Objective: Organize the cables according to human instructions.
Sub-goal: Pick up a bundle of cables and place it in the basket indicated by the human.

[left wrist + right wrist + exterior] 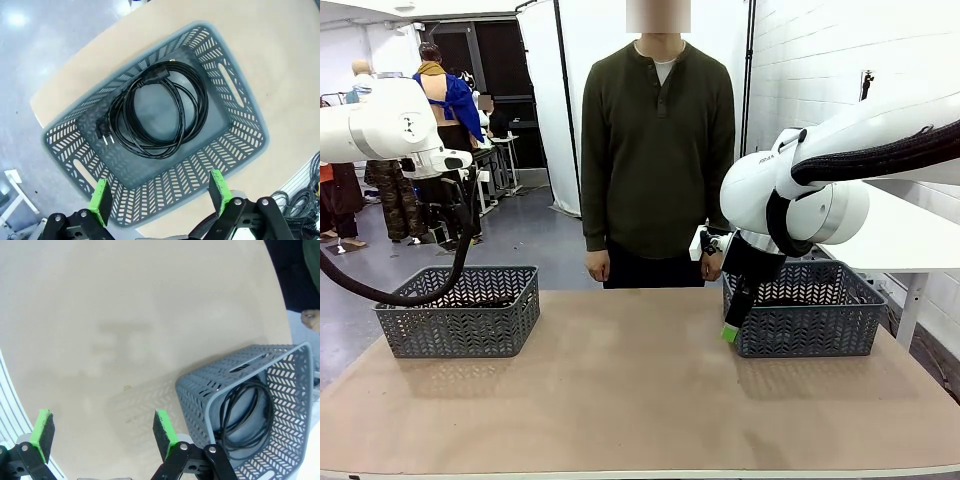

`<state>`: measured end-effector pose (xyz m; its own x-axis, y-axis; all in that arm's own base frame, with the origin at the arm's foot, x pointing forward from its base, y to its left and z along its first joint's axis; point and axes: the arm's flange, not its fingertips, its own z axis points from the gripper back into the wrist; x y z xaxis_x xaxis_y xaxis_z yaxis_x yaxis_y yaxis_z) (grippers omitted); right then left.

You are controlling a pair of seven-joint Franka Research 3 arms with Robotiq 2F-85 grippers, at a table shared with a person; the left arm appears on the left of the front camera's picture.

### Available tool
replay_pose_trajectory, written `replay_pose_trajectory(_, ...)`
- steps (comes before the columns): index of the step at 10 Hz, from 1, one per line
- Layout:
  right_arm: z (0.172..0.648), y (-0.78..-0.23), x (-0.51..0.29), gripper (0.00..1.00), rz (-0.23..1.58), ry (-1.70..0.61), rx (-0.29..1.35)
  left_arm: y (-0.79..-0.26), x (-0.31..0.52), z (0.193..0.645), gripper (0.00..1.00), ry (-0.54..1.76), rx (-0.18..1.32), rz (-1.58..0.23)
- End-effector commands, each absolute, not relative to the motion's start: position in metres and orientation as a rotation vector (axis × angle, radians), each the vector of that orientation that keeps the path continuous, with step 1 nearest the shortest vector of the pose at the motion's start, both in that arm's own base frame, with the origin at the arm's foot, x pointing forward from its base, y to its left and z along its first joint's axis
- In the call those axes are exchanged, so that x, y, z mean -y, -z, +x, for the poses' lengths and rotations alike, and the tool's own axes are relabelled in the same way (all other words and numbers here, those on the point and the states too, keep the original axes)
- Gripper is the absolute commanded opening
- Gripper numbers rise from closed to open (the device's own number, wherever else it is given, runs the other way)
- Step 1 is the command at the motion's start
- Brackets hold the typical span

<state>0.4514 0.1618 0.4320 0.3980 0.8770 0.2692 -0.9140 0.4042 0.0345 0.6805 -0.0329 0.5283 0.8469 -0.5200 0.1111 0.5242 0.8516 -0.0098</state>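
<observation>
Bright, even overhead light fills the room, and the baskets [460, 310] cast soft shadows on the table [630, 400]. Glare spots shine on the floor [17, 20] in the left wrist view. Both wrist views bend straight edges near their borders.

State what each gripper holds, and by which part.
Nothing is held. The left gripper and the right gripper are both open and empty; the cables lie in the baskets.

Coiled black cables [159, 114] [247, 412] inside both grey baskets [235, 100] [200, 390]
</observation>
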Motion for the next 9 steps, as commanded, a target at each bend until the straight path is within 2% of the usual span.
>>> replay_pose_trajectory(1, 0.451, -0.432, -0.162, 1.0, 0.188, -1.149, 0.216, -0.536, 0.041, 0.678, 1.0, 0.539, 0.133, -0.081)
replay_pose_trajectory(6, 0.451, -0.432, -0.162, 1.0, 0.188, -1.149, 0.216, -0.559, 0.08, 0.62, 1.0, 0.553, 0.217, -0.157)
replay_pose_trajectory(9, 0.451, -0.432, -0.162, 1.0, 0.188, -1.149, 0.216, -0.562, 0.093, 0.586, 1.0, 0.55, 0.202, -0.099)
